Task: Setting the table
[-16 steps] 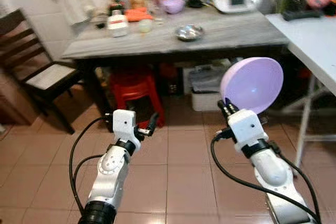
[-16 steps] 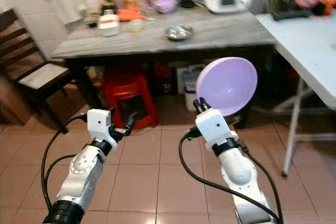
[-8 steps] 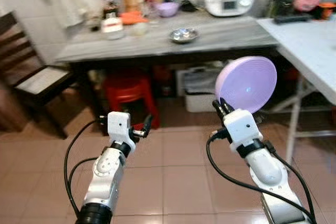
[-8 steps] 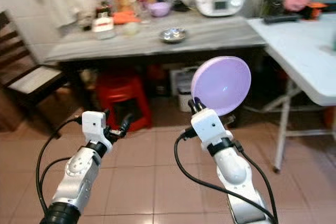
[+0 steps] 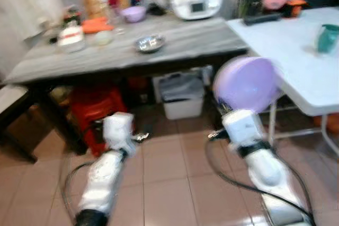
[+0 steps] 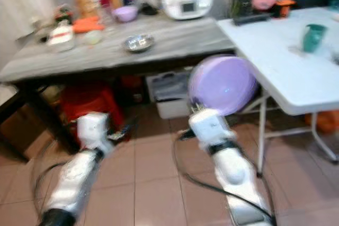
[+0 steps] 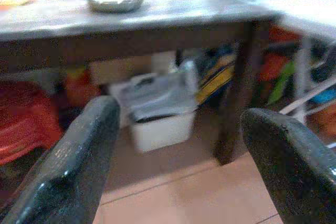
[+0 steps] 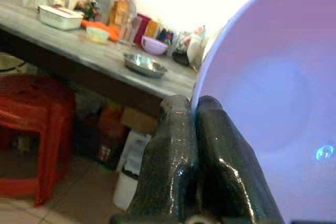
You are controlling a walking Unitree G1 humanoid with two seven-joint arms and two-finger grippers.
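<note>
while upright, right pincer (image 8: 197, 129) clamps purple bowl (image 5: 247, 84), left pincer (image 7: 178, 150) spread wide

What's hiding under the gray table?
Under the gray table sit a red stool and a white bin holding a gray bundle. Deeper back is dark and blurry.

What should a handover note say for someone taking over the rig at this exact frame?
Right gripper: shut on the rim of the purple bowl, held up above the tiled floor.
Left gripper: open, holding nothing.
White folding table stands ahead on the right, with a teal cup on it; the grey table holds a metal bowl.
Done: bowl in hand.
Left: carry it to a table and set it down.
</note>
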